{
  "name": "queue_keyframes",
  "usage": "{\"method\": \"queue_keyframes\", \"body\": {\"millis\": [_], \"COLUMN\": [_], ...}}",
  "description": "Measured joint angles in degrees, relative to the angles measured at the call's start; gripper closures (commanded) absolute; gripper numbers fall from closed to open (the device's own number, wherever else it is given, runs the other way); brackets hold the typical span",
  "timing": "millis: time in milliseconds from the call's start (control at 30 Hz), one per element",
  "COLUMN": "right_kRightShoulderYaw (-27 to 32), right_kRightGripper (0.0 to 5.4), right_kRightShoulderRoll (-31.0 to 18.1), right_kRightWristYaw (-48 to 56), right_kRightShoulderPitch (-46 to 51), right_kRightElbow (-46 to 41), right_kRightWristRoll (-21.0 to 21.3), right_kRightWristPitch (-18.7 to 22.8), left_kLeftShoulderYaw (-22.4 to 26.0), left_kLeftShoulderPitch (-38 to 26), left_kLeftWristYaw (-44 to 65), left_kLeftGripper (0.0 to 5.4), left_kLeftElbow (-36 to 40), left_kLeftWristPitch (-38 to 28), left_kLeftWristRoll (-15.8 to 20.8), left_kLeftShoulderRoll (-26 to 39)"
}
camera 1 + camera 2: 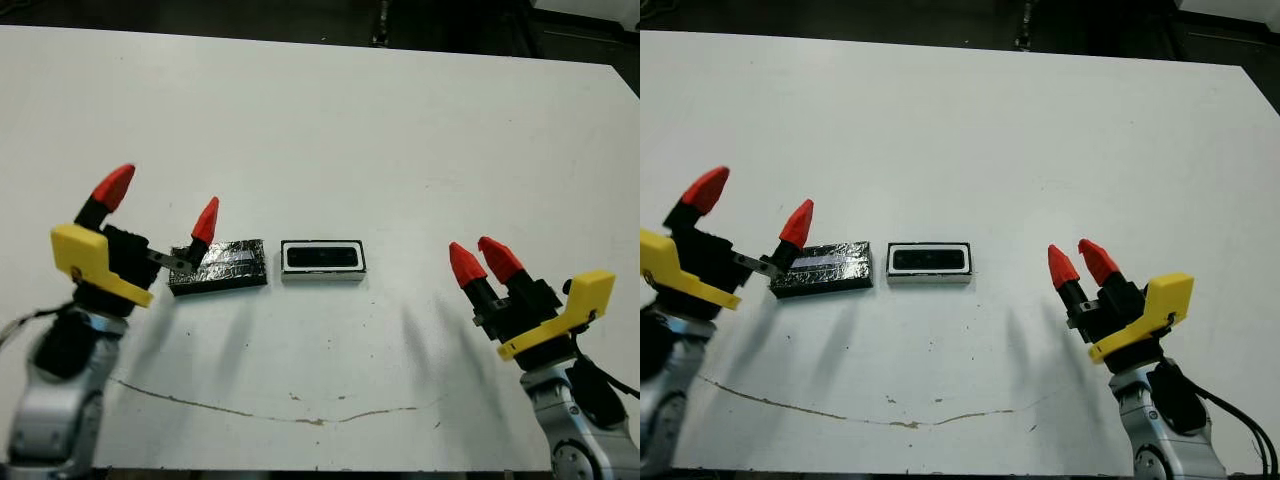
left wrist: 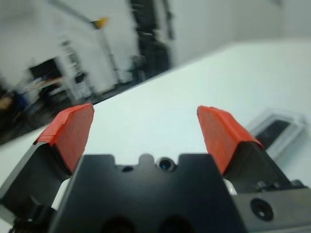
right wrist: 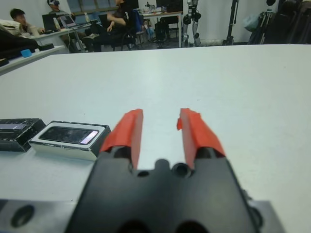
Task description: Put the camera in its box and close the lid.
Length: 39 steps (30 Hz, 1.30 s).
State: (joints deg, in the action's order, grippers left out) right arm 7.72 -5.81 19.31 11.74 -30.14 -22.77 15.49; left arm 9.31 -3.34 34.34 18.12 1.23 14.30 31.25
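The box (image 1: 287, 258) lies flat at mid-table, and the camera (image 1: 322, 258) rests inside it with its dark face up. Just to its left, a small gap away, the crinkled black lid (image 1: 225, 268) lies flat on the table. My left gripper (image 1: 160, 203) is wide open and holds nothing. One of its fingers (image 1: 205, 220) stands over the lid's left end. My right gripper (image 1: 482, 262) hovers well right of the box, its fingers a narrow gap apart with nothing between them. The right wrist view shows the box (image 3: 73, 147), the camera (image 3: 68, 134) and the lid (image 3: 17, 131).
A thin brown line (image 1: 250, 410) runs across the white table (image 1: 330, 130) near its front edge. Beyond the table's far edge, the right wrist view shows seated people (image 3: 119, 19) at desks and some equipment stands.
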Motion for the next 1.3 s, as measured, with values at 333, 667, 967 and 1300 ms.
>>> {"method": "queue_keyframes", "body": {"millis": [333,667,967,1300], "right_kRightShoulderYaw": [0.0,0.0,0.0,0.0], "right_kRightGripper": [5.37,5.37,5.37,5.37], "right_kRightShoulderRoll": [0.0,-0.2,-0.3,-0.9], "right_kRightWristYaw": [-1.0,-0.9,-2.0,-2.0], "right_kRightShoulderPitch": [0.0,0.1,0.3,0.3], "right_kRightElbow": [0.3,2.5,2.5,2.4], "right_kRightWristRoll": [-1.1,-0.8,-1.0,-1.2], "right_kRightWristPitch": [-0.9,-4.9,-4.9,-4.9], "left_kLeftShoulderYaw": [-5.2,-10.9,-15.1,-18.8], "left_kLeftShoulderPitch": [-21.5,-27.8,-29.5,-29.0], "left_kLeftWristYaw": [34.7,44.4,42.3,39.3], "left_kLeftGripper": [0.0,0.0,0.0,0.0], "left_kLeftElbow": [-25.2,-30.6,-29.0,-26.0], "left_kLeftWristPitch": [-0.5,5.8,12.7,10.4], "left_kLeftWristRoll": [11.0,11.9,7.7,-1.4], "left_kLeftShoulderRoll": [9.8,8.2,7.4,8.2]}}
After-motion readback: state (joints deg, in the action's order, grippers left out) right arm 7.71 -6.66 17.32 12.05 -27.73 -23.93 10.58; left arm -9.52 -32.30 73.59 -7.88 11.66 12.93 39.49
